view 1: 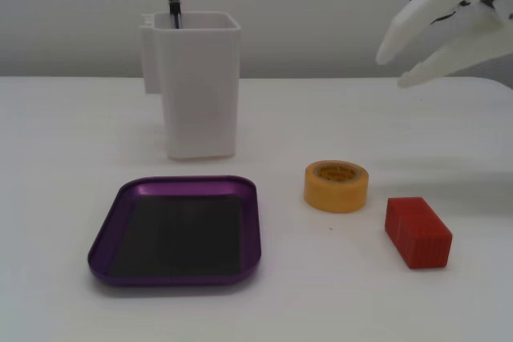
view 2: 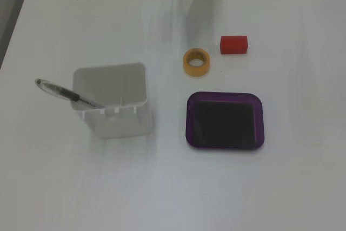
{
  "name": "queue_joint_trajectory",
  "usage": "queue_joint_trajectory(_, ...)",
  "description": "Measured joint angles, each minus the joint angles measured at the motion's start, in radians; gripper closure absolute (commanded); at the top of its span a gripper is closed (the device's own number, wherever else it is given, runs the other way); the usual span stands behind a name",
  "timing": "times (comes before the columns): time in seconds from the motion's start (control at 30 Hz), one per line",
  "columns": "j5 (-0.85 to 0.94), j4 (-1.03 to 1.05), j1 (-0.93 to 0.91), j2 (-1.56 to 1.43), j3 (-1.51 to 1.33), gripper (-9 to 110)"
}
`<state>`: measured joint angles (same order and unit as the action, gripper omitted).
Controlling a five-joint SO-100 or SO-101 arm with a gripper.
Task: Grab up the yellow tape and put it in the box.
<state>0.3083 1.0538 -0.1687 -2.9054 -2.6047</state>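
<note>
Yellow tape lies flat, untouched; gripper, spread, high at 2 o'clock, should straddle 1 wall.

You find no readable text, label, brand or number in either fixed view. The inner core of the yellow tape carries some dark marks, but they are too small and blurred for you to read.

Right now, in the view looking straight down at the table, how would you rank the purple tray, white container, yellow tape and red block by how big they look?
1. White container.
2. Purple tray.
3. Yellow tape.
4. Red block, only slightly smaller than the tape.
</note>
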Motion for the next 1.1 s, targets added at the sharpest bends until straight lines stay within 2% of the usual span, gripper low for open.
queue_joint_trajectory(0.27, 0.002, 0.031, 0.008, 0.649, 0.365, 86)
queue_joint_trajectory(0.47, 0.000, 0.035, -0.005, 0.988, 0.549, 87)
queue_joint_trajectory(1.1, 0.000, 0.034, 0.100, 1.092, 0.589, 87)
